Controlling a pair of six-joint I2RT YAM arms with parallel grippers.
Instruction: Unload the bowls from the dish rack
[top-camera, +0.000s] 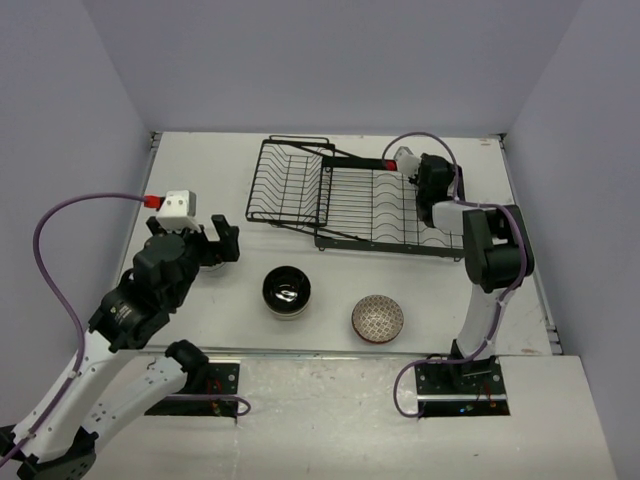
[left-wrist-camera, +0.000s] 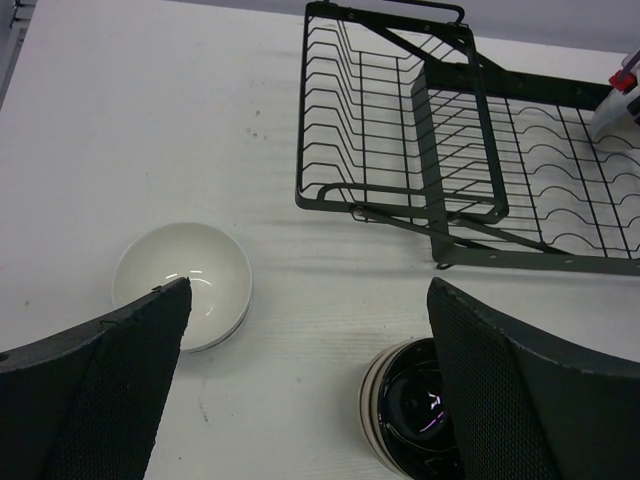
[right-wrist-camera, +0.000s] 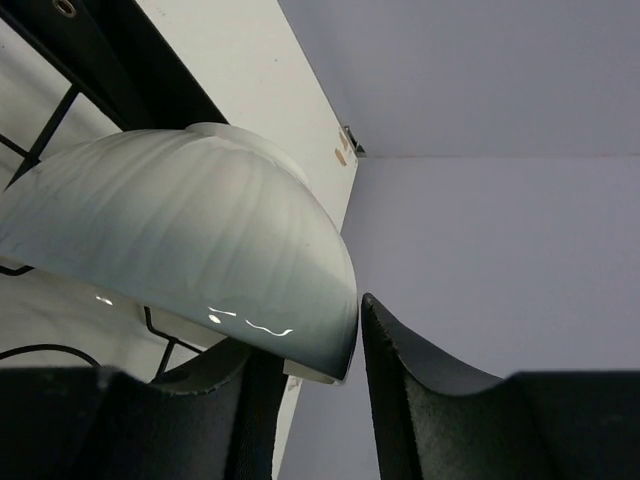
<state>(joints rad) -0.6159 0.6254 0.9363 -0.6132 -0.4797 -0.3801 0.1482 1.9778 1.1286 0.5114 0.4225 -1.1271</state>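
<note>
Top external view: the dish rack stands on the worktop, smaller basket to its left and long tined section to its right. My right hand is over the right end of the tined section. My left hand is in front of the rack's left corner, clear of the wires. Two bowls sit upright on the worktop in front of the rack: the black-lined bowl below the basket join and the net-patterned bowl to its right, apart from each other.

Left wrist view: my left hand is spread wide, with nothing between its fingers. The loose white bowl sits upright in front of the rack's left corner, partly behind one finger. The black-lined bowl sits to its right, at the other finger.

Right wrist view: my right hand has its fingers drawn in on either side of the rim of the racked white bowl. The bowl stands on edge against the rack wires. One finger lies against the outer wall; the other is just inside the rim. I cannot tell whether the pads are clamped.
</note>
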